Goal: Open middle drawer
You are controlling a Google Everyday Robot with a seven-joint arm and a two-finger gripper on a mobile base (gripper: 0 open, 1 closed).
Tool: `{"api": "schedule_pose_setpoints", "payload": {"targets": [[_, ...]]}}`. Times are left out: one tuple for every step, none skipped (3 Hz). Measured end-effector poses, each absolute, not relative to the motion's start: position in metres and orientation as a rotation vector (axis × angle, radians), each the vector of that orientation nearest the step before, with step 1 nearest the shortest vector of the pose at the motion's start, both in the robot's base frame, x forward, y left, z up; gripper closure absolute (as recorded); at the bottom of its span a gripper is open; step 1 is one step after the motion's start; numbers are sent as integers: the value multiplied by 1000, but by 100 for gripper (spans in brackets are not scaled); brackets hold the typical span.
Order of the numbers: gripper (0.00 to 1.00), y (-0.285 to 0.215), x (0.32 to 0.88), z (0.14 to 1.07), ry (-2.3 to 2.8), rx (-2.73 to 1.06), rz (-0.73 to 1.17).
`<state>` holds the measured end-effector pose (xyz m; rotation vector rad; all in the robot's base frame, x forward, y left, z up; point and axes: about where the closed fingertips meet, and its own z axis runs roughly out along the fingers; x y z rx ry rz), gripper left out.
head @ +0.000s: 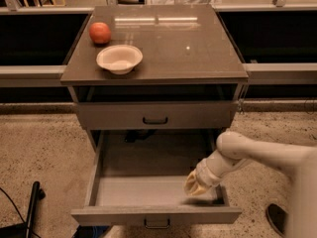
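Tool (195, 186) inside open middle drawer (124, 215)

Dim warm light, glare on cabinet top (163, 21); end effector (196, 186) inside middle drawer (119, 215).

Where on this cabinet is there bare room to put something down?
The cabinet top is bare across its right half; its left side holds the red fruit and white bowl. Inside the open middle drawer the left and centre floor is free; the tool fills its right side.
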<state>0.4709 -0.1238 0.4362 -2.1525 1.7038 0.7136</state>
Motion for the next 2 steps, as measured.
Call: {"api": "schedule_pose_setpoints", "payload": {"targets": [[100, -132, 491, 494, 1621, -2032, 495], [82, -144, 501, 535, 1626, -1957, 340]]}}
